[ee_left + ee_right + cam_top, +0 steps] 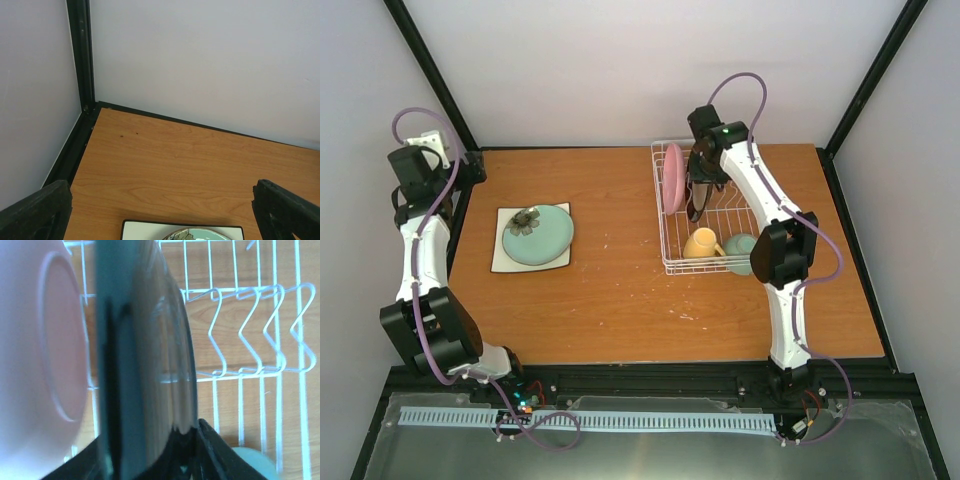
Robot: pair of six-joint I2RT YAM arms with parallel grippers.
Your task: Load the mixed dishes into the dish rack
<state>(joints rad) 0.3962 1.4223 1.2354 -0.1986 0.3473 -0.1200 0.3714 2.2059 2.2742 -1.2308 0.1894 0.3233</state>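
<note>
The top camera is looking down from high above the table (620,300), the rack (663,235) sitting right of centre. The right wrist camera is peering down into that rack, pressed close against the dark-rimmed plate (145,365) and pink plate (40,355). The left wrist camera is facing the back corner, far left of the rack, just clipping the white square plate (150,231). Top and right wrist views are sharing rack wires and the pink plate.
</note>
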